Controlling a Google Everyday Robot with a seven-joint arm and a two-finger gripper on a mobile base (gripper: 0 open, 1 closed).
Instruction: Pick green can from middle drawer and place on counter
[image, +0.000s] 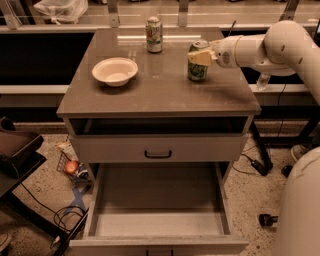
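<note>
Placement stage of the task. The green can (197, 73) stands upright on the counter (165, 95), in the front half and nearer the right edge than the left. Its base appears to meet the surface, though full contact cannot be confirmed. The gripper (199, 57) reaches in from beyond the right edge. Its jaws are opening around the can's upper body, one pale finger lying across the side that faces the front edge.

The middle drawer (157, 200), pulled out below the front edge, shows a bare floor. Above it sits a drawer front with a black handle (158, 154).

Also on the counter are a white bowl (115, 71), in the left half and well apart from the green can, and a paler can (154, 34) near the middle of the back edge.

Step in hand, as judged: release. To do it well:
- Settle the can flat so that no weight hangs from the jaws.
- Part the jaws evenly, so that neither finger pushes the can sideways.
- Draw the gripper back toward the right edge, or straight up, only once both fingers are free of the can wall. A dragging finger could tip so narrow a can.

Labels: the green can carries pale markings and the paler can reddish lettering. Neither can be read, and no brand can be made out.
</note>
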